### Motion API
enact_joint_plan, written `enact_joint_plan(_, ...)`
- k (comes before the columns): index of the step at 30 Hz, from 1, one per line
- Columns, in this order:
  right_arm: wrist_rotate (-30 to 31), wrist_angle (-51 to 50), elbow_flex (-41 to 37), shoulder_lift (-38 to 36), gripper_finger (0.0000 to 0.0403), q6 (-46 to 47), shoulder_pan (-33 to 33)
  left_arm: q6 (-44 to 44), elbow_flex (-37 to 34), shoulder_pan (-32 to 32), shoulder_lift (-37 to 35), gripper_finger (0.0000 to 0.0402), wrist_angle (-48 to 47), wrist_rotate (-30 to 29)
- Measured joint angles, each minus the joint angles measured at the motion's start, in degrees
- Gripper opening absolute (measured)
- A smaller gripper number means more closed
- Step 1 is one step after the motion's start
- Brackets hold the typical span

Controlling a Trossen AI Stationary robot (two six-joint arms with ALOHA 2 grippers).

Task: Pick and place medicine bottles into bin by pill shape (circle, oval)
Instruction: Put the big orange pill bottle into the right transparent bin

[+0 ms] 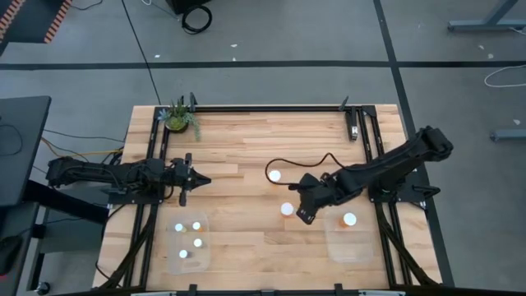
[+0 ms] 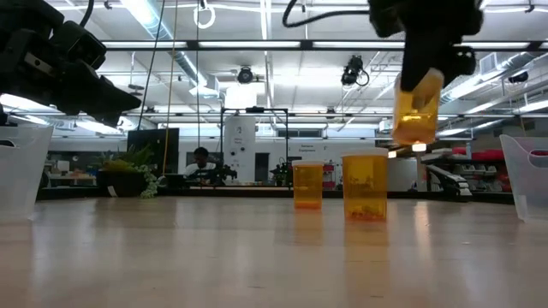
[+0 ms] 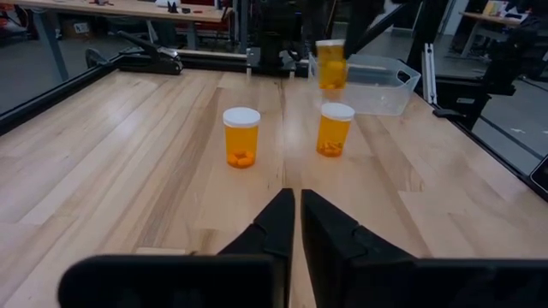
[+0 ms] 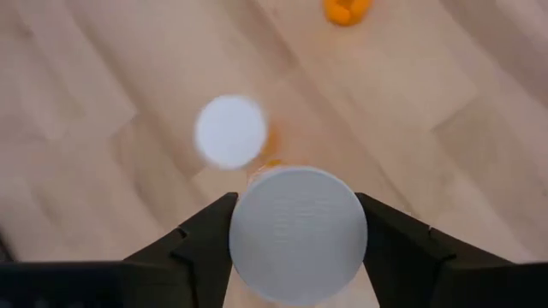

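Observation:
My right gripper (image 1: 306,210) is shut on an orange bottle with a white cap (image 4: 298,224), held in the air; it also shows in the low view (image 2: 417,107) and the left wrist view (image 3: 330,64). Two more orange bottles stand on their bases mid-table: one (image 1: 287,209) right beside my right gripper, one (image 1: 274,175) farther back. One white-capped bottle (image 1: 349,219) stands in the right bin (image 1: 335,247). Several white-capped bottles (image 1: 196,225) stand in the left bin (image 1: 169,245). My left gripper (image 1: 193,179) is shut and empty at the table's left. My right gripper pinches the bottle at its white cap (image 4: 248,231) between the two fingers (image 4: 201,244), one on each side. The fingers come from above, pointing down. The orange body (image 2: 417,120) hangs about upright below them, lifted clear of the table.
A green potted plant (image 1: 178,117) stands at the far left corner. A black cable (image 1: 308,162) loops in the air from my right arm. Black frame rails run along the table's left, right and far edges. Bare wood lies between the two bins.

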Motion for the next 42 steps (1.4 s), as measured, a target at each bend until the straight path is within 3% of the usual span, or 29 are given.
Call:
enact_joint_plan(21, -7.7, -11.4, 0.0, -0.6, 0.0229, 18.0, 12.8, 0.0, 0.0, 0.0, 0.0, 0.0026, 0.0, 0.0)
enact_joint_plan(27, -6.3, -16.6, -0.3, -0.6, 0.0229, 22.3, 13.9, 0.0, 0.0, 0.0, 0.0, 0.0025, 0.0, 0.0)
enact_joint_plan(42, -2.3, -12.8, -5.4, -0.6, 0.0229, 25.5, 17.6, 0.0, 0.0, 0.0, 0.0, 0.0028, 0.0, 0.0)
